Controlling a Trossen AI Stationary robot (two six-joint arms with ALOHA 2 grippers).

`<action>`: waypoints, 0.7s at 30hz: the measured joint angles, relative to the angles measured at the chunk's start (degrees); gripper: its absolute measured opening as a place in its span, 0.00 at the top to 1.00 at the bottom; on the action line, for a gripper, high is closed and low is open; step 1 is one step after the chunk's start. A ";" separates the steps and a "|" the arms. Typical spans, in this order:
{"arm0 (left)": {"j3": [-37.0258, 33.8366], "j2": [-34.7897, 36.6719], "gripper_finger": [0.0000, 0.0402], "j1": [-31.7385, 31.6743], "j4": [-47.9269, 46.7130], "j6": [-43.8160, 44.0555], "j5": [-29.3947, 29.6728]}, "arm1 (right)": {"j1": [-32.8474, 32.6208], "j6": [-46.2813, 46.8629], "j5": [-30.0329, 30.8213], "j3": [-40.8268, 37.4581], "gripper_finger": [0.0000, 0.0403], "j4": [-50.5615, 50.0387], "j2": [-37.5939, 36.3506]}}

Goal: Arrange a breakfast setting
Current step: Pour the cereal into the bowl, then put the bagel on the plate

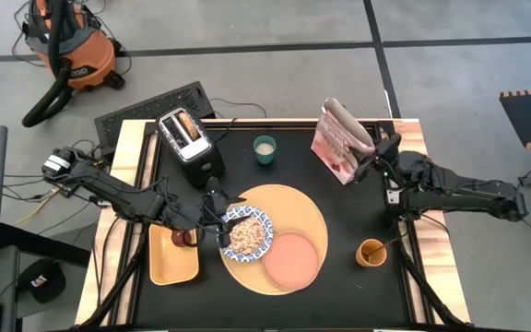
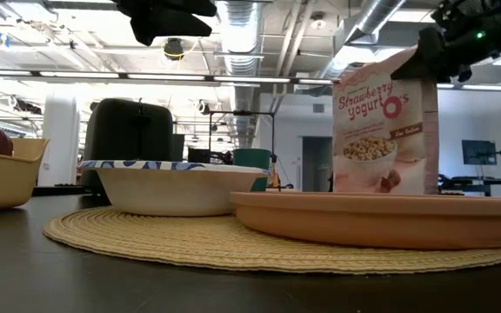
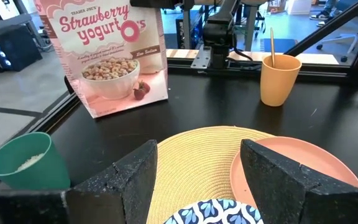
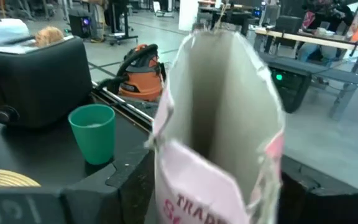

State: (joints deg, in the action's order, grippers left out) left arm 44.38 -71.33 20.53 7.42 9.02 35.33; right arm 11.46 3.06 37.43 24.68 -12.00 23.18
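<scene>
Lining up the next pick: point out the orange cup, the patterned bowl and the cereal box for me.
orange cup (image 3: pixel 280 79), left wrist view, on its side wall.
blue-and-white patterned bowl (image 1: pixel 264 224), high view, on its rim.
cereal box (image 2: pixel 384 130), low view, on its printed front.

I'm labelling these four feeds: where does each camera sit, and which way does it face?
High: overhead, looking down; both arms, cereal box.
Low: at tabletop level, across the bowl and pink plate; arms overhead.
Left wrist: over the bowl, facing the orange cup; left end effector open.
Right wrist: right end effector shut on cereal box, facing the toaster.
All four views share the cereal box.
</scene>
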 joint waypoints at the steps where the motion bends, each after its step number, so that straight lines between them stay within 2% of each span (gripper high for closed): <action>1: 0.00 0.00 0.46 0.00 0.00 -0.01 0.00 | -0.29 -0.11 0.00 0.31 0.34 0.01 0.00; 6: 0.00 0.00 0.46 0.00 0.00 -0.01 0.00 | -0.97 -0.94 0.02 1.95 0.31 0.00 0.01; 21: 0.00 0.00 0.46 0.00 0.00 -0.01 -0.37 | -0.96 -5.06 0.02 5.92 0.31 0.01 0.00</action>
State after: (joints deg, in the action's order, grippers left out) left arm 44.38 -71.33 20.53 7.42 9.02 34.96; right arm 10.50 -2.00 37.45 30.60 -11.99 23.18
